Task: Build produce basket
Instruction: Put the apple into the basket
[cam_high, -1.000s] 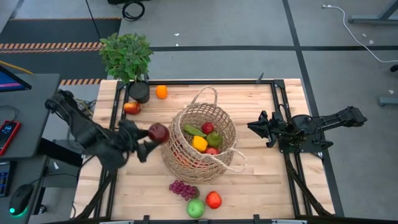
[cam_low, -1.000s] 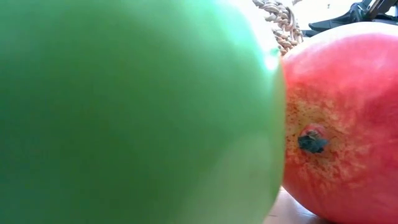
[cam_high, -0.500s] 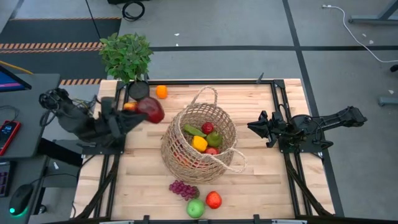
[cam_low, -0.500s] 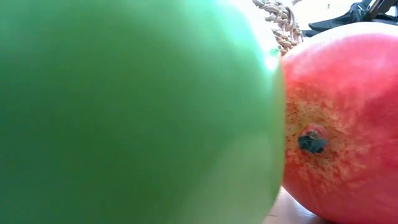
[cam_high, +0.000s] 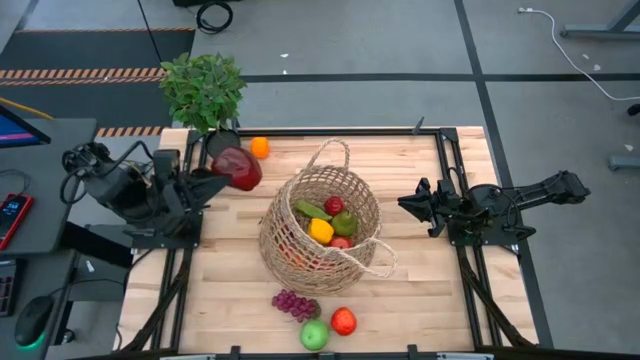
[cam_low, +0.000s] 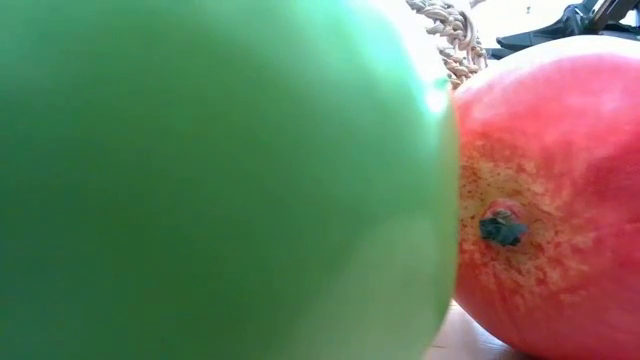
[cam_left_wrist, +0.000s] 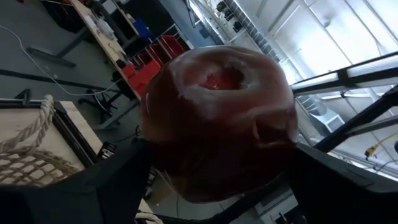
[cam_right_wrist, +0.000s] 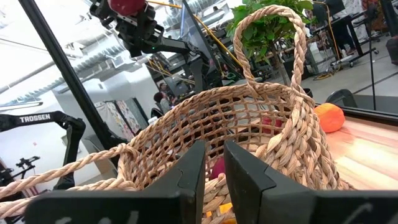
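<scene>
The wicker basket (cam_high: 320, 222) stands mid-table on its base, with a red apple, a yellow pepper and green pieces of produce inside. My left gripper (cam_high: 228, 174) hangs left of the basket, high above the table's far left part, shut on a dark red apple (cam_high: 239, 167). At the basket's right, my right gripper (cam_high: 404, 205) is part open and holds nothing, its fingers (cam_right_wrist: 245, 177) pointing at the basket wall (cam_right_wrist: 236, 124). Loose produce lies on the table: an orange (cam_high: 260, 147), purple grapes (cam_high: 295, 303), a green apple (cam_high: 315, 335) and a red fruit (cam_high: 344, 321). My left gripper pinches the dark red apple between its two fingers, one finger (cam_left_wrist: 115, 180) on each opposite side (cam_left_wrist: 155, 143) of it. The fingers come about level from the table's left side. The apple is lifted clear, its dimpled end (cam_left_wrist: 221, 78) turned back toward the wrist.
A potted leafy plant (cam_high: 203, 88) stands at the far left corner, close behind my left gripper. The green apple (cam_low: 220, 180) and red fruit (cam_low: 550, 200) sit right against the low camera and block its view. Black rails (cam_high: 445, 160) border the tabletop.
My left gripper has carried the dark red apple up and toward the table's far left, away from the basket's side, and has rolled its wrist. The apple stays in the hold. My right arm has kept still.
</scene>
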